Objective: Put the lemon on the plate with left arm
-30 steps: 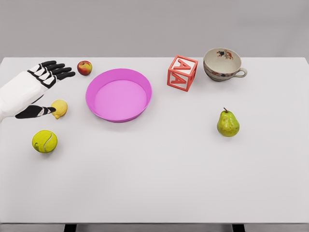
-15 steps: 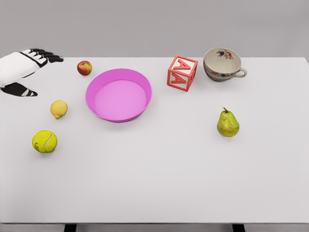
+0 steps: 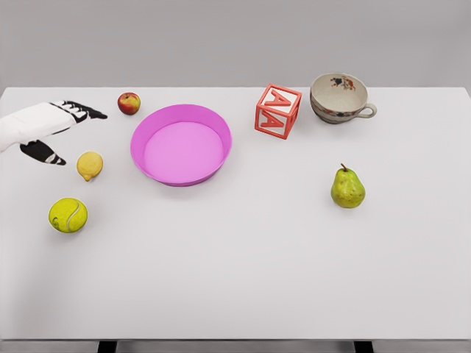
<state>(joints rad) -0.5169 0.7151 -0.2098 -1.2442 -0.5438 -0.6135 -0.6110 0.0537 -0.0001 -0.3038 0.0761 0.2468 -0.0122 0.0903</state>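
Observation:
A small yellow lemon [image 3: 89, 165] lies on the white table, left of the pink plate [image 3: 213, 121]. My left hand [image 3: 62, 132] comes in from the left edge and hovers just up and left of the lemon. Its black fingers [image 3: 87, 112] are spread and its thumb [image 3: 44, 152] points down toward the table; it holds nothing. A small gap separates the thumb from the lemon. The right arm does not show.
A red apple [image 3: 129, 103] sits behind the hand near the far edge. A tennis ball [image 3: 68, 215] lies in front of the lemon. A red letter block [image 3: 278, 111], a patterned teacup [image 3: 338, 97] and a green pear [image 3: 347, 187] stand to the right.
The left hand drew back up and left from the lemon, then came down and to the right again, close to it. The lemon has not moved.

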